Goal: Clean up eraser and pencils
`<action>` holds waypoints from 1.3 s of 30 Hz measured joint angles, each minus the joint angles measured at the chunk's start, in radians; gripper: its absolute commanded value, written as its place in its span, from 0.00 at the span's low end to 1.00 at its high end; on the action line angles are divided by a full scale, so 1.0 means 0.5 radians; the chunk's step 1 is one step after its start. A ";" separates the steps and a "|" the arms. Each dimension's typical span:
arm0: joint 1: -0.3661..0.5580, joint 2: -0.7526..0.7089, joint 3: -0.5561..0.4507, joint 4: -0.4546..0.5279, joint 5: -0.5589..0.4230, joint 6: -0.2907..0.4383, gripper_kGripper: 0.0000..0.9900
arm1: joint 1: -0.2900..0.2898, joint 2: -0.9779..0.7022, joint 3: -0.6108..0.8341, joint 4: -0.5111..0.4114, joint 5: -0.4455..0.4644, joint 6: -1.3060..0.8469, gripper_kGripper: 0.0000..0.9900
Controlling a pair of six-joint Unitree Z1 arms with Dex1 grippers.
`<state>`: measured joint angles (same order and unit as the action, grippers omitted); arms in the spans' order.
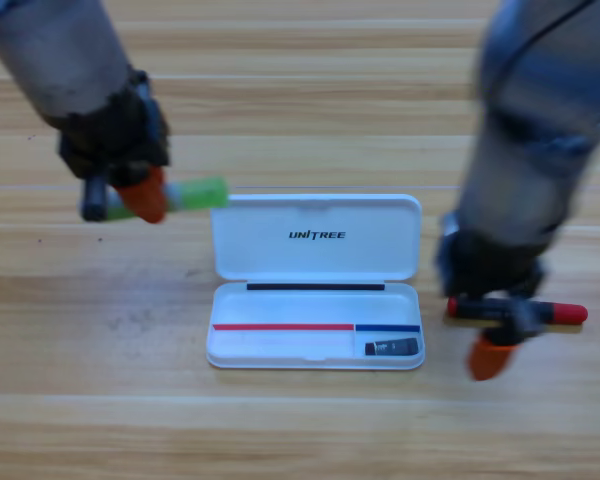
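Nearest the camera: wooden desk [100,430], bare front strip. Behind it, the white case [316,340] lies open at centre, lid [316,236] tilted up on the far side, "UNITREE" print on it. Eraser [392,347] sits inside the tray, lower right corner, lying flat.

Right of the case: right tool [502,335] is open above the black-and-red pencil [560,313] around mid-length. Pencil lies roughly horizontal, just beside the case's right edge, red ends sticking out both sides of the tool. It's not lifted off the desk.

Farther back, left: left tool [130,195] is pinching the green pencil [195,193], held horizontal, its green end pointing right toward the lid's upper left corner, close but apart. Looks off the desk, not certain.
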<state>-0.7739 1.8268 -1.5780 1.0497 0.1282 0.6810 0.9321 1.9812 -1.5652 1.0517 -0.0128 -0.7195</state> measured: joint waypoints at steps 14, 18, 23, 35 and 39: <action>-0.328 0.474 -0.220 -0.001 -0.072 -0.065 0.00 | -0.359 -0.215 0.218 0.027 0.011 -0.334 0.99; -0.340 0.590 -0.278 -0.001 -0.105 -0.071 0.00 | -0.416 -0.065 0.210 -0.001 0.011 -0.393 0.99; -0.346 0.683 -0.320 -0.001 -0.132 -0.076 0.00 | -0.458 0.068 0.171 -0.076 0.012 -0.454 0.99; -0.351 0.736 -0.333 -0.028 -0.141 -0.076 0.00 | -0.530 0.316 0.091 -0.221 0.007 -0.558 0.86; -0.351 0.737 -0.332 -0.033 -0.141 -0.076 0.00 | -0.551 0.328 0.091 -0.239 0.008 -0.572 0.74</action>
<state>-0.9492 2.1955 -1.7438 1.0331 0.0579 0.6431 0.6565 2.1453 -1.5195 0.9320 -0.0090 -1.0055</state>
